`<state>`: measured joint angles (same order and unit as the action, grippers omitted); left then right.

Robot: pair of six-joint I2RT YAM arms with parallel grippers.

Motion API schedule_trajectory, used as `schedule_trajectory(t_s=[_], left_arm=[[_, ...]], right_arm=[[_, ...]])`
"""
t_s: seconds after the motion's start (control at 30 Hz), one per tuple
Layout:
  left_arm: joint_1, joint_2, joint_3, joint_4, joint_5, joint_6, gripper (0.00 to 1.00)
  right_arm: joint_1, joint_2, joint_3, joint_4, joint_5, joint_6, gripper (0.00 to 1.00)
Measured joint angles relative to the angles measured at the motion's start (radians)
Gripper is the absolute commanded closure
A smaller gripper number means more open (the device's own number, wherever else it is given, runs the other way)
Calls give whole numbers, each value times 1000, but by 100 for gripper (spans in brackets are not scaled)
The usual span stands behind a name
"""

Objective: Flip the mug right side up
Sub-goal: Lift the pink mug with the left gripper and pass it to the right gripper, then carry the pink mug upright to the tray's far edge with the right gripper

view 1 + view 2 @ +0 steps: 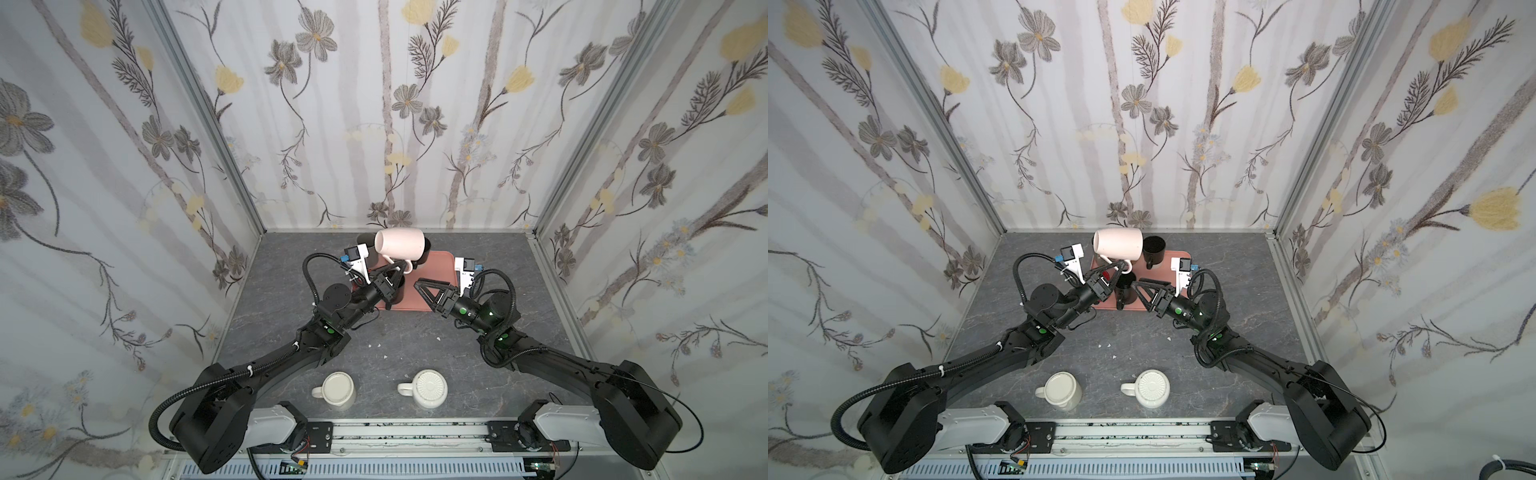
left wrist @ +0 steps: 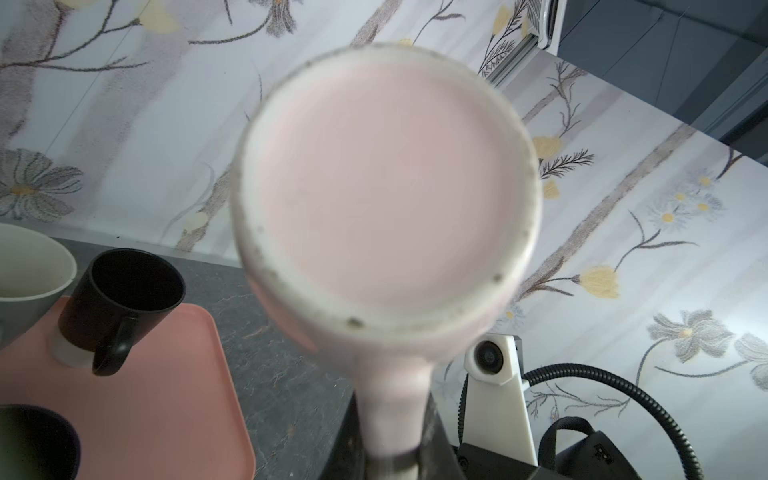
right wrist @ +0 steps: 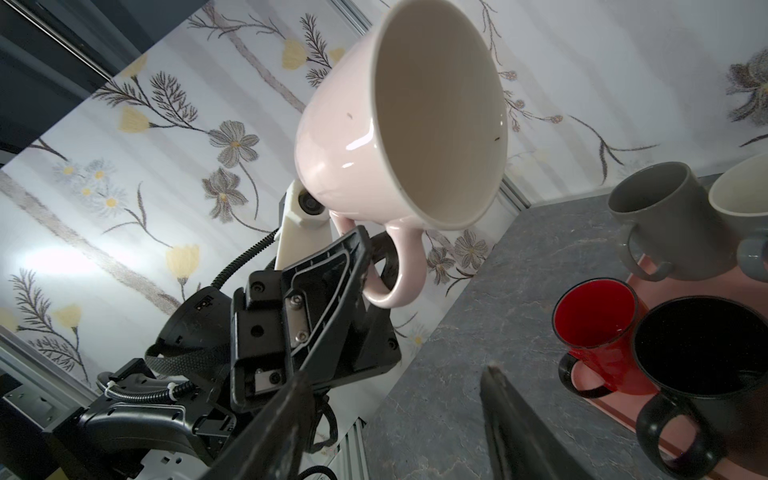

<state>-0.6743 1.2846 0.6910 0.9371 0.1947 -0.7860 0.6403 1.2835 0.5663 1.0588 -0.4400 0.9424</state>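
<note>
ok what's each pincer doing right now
left pincer: closed on the handle of the pink mug, mug in the air on its side
right pincer: open, holding nothing

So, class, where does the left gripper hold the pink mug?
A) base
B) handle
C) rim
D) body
B: the left gripper is shut on the handle of the pink mug, which is held up on its side.

Black arms (image 1: 270,365), white base housings (image 1: 270,428), ribbed cables (image 1: 166,405), green lights (image 1: 330,331).
</note>
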Motion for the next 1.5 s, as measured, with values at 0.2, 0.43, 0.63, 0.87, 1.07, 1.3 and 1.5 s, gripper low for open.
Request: schedule_trajectory(t_s=[0.2, 0.43, 0.63, 0.87, 1.07, 1.3, 1.5], left_arm=[[-1, 28, 2, 78, 35, -56, 100], [-8, 39, 5, 117, 42, -83, 100], [-11, 37, 5, 122, 41, -89, 100], [-12, 36, 12, 128, 37, -90, 100], [-14, 41, 21, 141, 38, -101, 100], [-14, 45, 25, 143, 34, -104, 66], [-17, 15, 21, 137, 11, -105, 23]], right_arm=[[0, 62, 27, 127, -3, 78, 44], [0, 126, 69, 223, -2, 146, 55], [0, 176, 97, 304, 2, 212, 63], [3, 215, 114, 357, 5, 274, 70], [11, 228, 128, 365, 11, 294, 85], [10, 223, 130, 364, 20, 307, 100], [-7, 151, 108, 256, 16, 242, 100]])
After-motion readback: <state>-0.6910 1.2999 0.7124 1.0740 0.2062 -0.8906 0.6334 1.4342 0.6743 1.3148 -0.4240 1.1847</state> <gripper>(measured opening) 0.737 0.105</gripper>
